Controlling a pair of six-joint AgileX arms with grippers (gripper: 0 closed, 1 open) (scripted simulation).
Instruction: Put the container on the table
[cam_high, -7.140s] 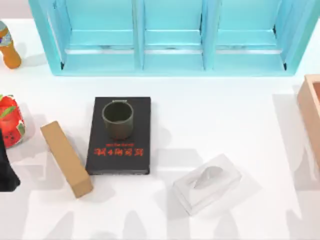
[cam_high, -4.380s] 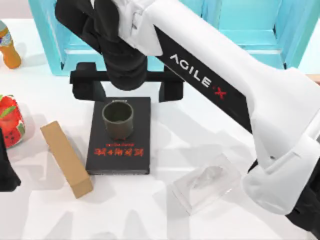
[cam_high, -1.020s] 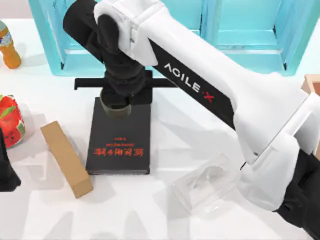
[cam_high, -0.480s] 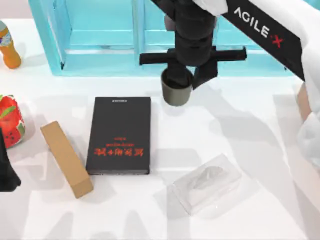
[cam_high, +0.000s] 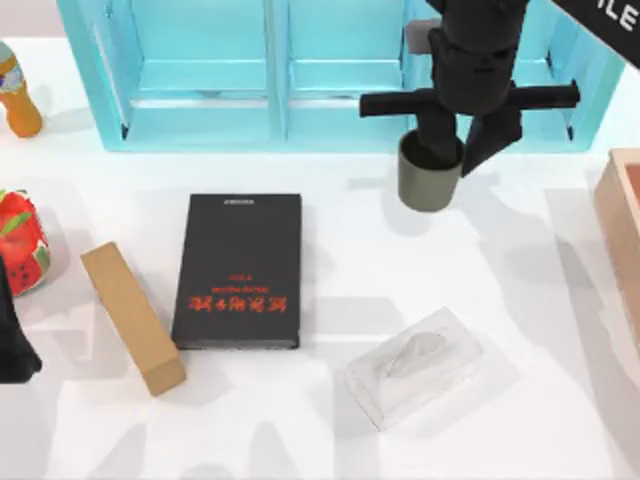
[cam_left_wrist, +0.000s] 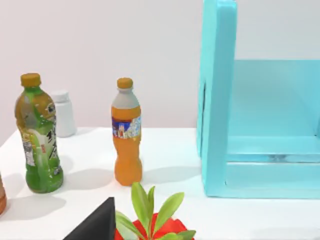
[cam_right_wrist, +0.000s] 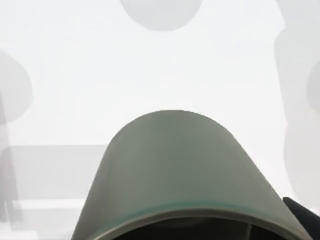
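Top view looks straight down; left wrist faces the shelf (cam_left_wrist: 220, 100) level (right wrist hugs the container (cam_right_wrist: 175, 170))

Showing now: small olive-grey cylindrical cup (cam_high: 429, 183), and left of it, flat black book (cam_high: 238, 270) wearing red lettering, lying on plain white table (cam_high: 330, 420).

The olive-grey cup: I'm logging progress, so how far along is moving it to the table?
Done: the small olive-grey cylindrical cup is off the black book with red lettering. In hand: the right gripper holds it by the rim over the white tabletop, before the turquoise shelf unit. Left: lowering and releasing. The left arm is parked at the table's left edge.
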